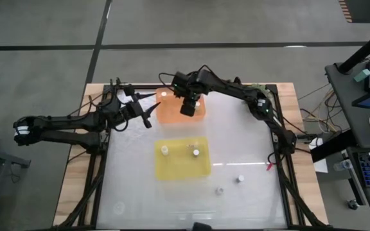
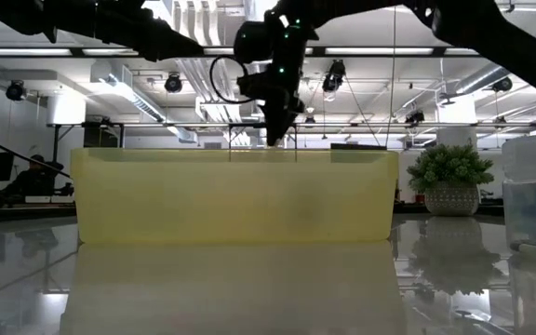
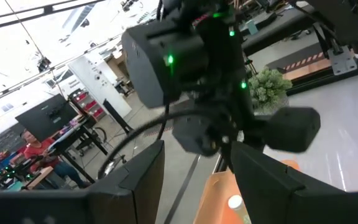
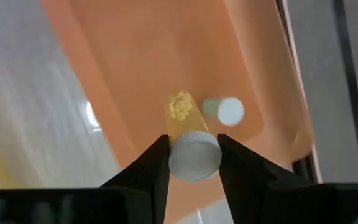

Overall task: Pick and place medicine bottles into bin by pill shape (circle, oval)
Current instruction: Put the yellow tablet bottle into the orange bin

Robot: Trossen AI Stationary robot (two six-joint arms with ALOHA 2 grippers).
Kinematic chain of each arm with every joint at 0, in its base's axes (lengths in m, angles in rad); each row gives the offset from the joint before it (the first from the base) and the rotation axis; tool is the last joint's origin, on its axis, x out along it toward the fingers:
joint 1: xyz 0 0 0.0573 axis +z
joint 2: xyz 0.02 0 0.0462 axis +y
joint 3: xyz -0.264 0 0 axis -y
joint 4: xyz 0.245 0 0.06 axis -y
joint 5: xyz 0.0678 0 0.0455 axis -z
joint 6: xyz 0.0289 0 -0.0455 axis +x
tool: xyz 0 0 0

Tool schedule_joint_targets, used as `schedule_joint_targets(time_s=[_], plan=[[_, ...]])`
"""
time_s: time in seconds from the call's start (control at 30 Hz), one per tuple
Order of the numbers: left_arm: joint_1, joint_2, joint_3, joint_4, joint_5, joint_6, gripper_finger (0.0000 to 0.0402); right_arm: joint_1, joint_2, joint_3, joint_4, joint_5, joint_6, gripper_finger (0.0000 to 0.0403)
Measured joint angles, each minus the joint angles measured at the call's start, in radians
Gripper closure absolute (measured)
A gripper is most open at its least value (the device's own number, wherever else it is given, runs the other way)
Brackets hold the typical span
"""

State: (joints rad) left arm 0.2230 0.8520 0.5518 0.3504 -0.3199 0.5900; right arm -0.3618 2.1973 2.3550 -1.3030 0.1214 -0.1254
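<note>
Overhead, the right hand point(image 4: 193, 163) grips a capped bottle point(image 4: 189, 140) above the orange bin point(image 4: 166, 56); left hand point(image 1: 148, 113) half open, empty.

We note two dark, near-black jointed arms with black cables looped along their links. The right gripper point(image 4: 194, 163) has matte black tapered fingers point(image 4: 153, 163). Its wrist housing is blocky (small green lights glowing on it). The left gripper point(image 1: 148, 114) is equally dark.

Two bottles point(image 1: 164, 150) in near tray point(image 1: 201, 168)
</note>
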Motion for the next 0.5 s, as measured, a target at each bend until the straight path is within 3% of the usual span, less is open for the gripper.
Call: schedule_joint_targets(time_s=[0.5], plan=[[0.000,0.000,0.000,0.000,0.000,0.000,0.0230,-0.016,0.127,0.000,0.061,-0.036,-0.056,0.0289]])
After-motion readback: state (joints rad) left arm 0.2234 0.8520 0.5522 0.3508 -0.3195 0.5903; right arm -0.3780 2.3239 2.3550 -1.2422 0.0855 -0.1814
